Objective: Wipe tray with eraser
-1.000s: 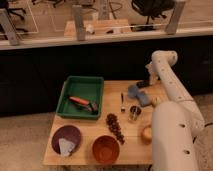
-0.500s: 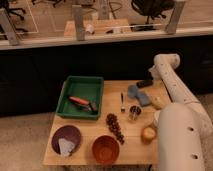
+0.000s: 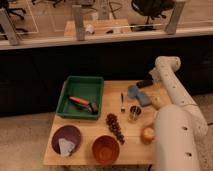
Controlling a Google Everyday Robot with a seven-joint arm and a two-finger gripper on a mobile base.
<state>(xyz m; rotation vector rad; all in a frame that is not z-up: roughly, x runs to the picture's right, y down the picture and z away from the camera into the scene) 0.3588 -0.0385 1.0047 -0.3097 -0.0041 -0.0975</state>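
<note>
The green tray (image 3: 76, 83) sits at the back left of the wooden table. An orange-red tool with a dark end (image 3: 82, 102) lies inside it. My gripper (image 3: 144, 83) is the pale shape at the end of the white arm (image 3: 167, 80). It is low over the table's back right, just behind the blue-grey pads (image 3: 138, 95) and well to the right of the tray. A dark block-like form shows right at the gripper. It is the black eraser, not part of the gripper.
A small metal cup (image 3: 134, 111), a thin dark utensil (image 3: 122, 101) and a dark beaded cluster (image 3: 115, 127) lie mid-table. An orange bowl (image 3: 105, 148) and a maroon bowl (image 3: 66, 137) with white paper stand in front. A yellowish round thing (image 3: 148, 133) sits beside my arm's bulky white body (image 3: 175, 142).
The arm's upper end has shifted a little to the right and down, bringing the gripper end lower beside the blue-grey pads. The tray and the other things have not moved.
</note>
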